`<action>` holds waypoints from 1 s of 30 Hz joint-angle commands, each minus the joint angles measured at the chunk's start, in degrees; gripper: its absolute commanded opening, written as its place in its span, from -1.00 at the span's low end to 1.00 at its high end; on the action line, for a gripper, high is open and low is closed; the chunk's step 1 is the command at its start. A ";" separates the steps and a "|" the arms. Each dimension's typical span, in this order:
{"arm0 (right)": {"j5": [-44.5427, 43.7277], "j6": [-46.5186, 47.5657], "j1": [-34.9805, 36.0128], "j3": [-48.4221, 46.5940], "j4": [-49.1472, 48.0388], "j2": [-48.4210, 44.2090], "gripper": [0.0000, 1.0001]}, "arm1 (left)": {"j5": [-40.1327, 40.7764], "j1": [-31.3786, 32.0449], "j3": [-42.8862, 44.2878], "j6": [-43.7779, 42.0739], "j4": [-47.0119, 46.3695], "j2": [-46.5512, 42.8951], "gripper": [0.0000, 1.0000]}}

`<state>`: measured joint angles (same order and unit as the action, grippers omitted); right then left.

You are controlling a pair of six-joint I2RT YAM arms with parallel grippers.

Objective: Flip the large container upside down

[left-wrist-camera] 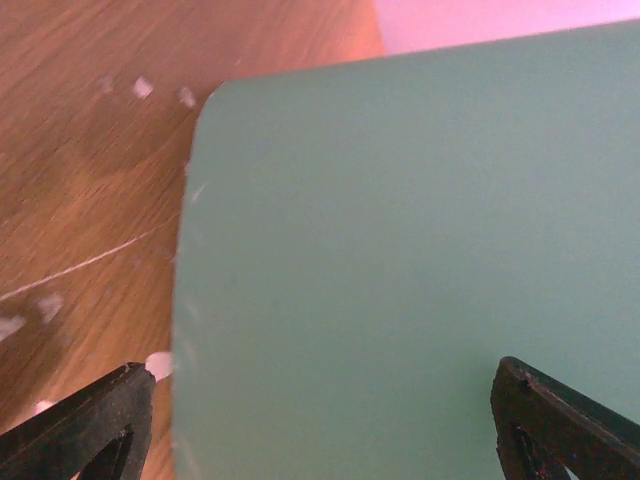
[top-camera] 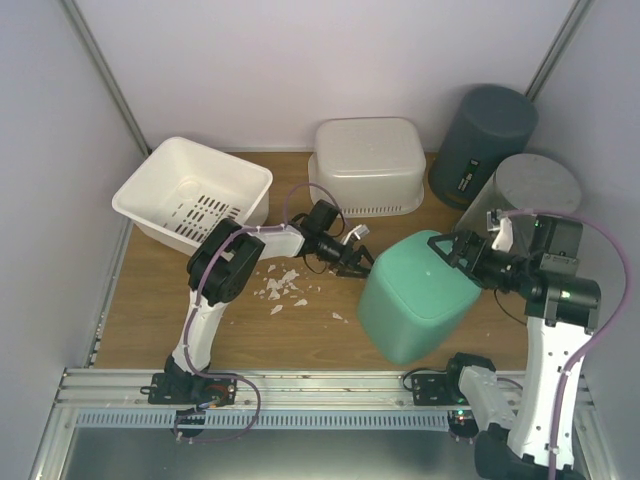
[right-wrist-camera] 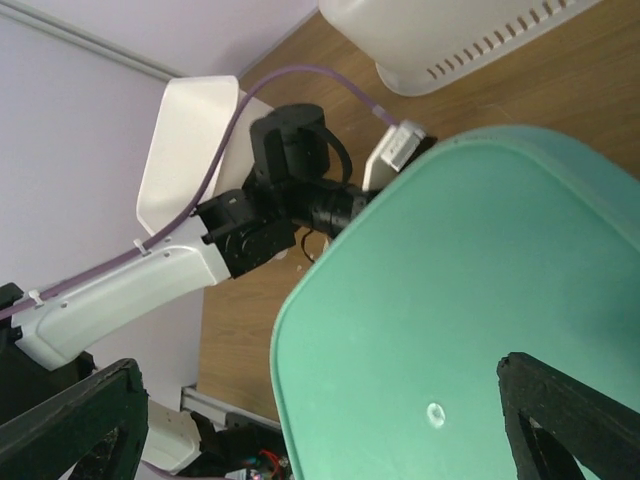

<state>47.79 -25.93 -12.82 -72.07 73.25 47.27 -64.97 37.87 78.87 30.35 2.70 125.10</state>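
1. Though crowded along the back, open wood grain over much of the tabletop (top-camera: 150,300), closed in on three sides by pale lilac walls (top-camera: 300,60), with metal struts (top-camera: 112,85) slanting up the two rear corners
2. Edged at the near side by a ribbed metal rail (top-camera: 300,385)
3. At rear left, a white slotted basket (top-camera: 190,195), tilted with its opening toward the camera; at rear centre, a white tub (top-camera: 367,165) sitting base up; at rear right, a dark grey bin (top-camera: 483,140) with a light grey bin (top-camera: 535,190) just in front of it
4. Scattered on the wood between the basket and the middle: small white scraps (top-camera: 283,288)
5. Right of centre, toward the front: the large green container (top-camera: 415,300), base turned up and facing the right arm, rim down toward the tabletop; cannot tell whether flat on the rim or leaning
6. Left tool (top-camera: 352,262) close against the container's left wall, fingers spread wide, the green wall filling the space between them in the left wrist view; cannot tell whether touching
7. Right tool (top-camera: 462,250) at the container's upper right edge, fingers likewise wide apart and gripping nothing, looking across the smooth green base with its tiny moulding dimple (right-wrist-camera: 434,412)
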 commanded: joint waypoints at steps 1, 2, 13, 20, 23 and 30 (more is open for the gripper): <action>-2.43 2.18 0.35 -4.94 -0.27 0.84 0.91 | 3.26 0.23 -0.75 -8.78 7.54 -0.40 0.82; -2.97 2.58 0.36 -6.21 0.06 1.15 0.91 | 2.65 0.38 -1.29 -8.09 6.75 -0.87 0.83; 9.62 2.64 0.47 -13.42 -3.95 1.60 0.92 | -8.58 7.88 7.19 -15.18 19.28 -0.56 0.83; 11.95 -0.32 0.61 -10.10 -7.55 -1.21 0.92 | -9.32 13.16 16.92 -6.34 14.66 5.26 0.82; 11.87 -0.80 0.61 -8.39 -8.01 -2.35 0.92 | -7.88 14.68 22.70 -4.47 13.54 8.27 0.83; 10.30 0.99 0.62 -6.43 -7.46 -2.42 0.92 | -1.47 10.03 30.84 -8.28 18.63 10.36 0.82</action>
<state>57.71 -25.52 -12.78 -79.05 66.76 44.69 -69.23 47.16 107.77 24.82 17.93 135.39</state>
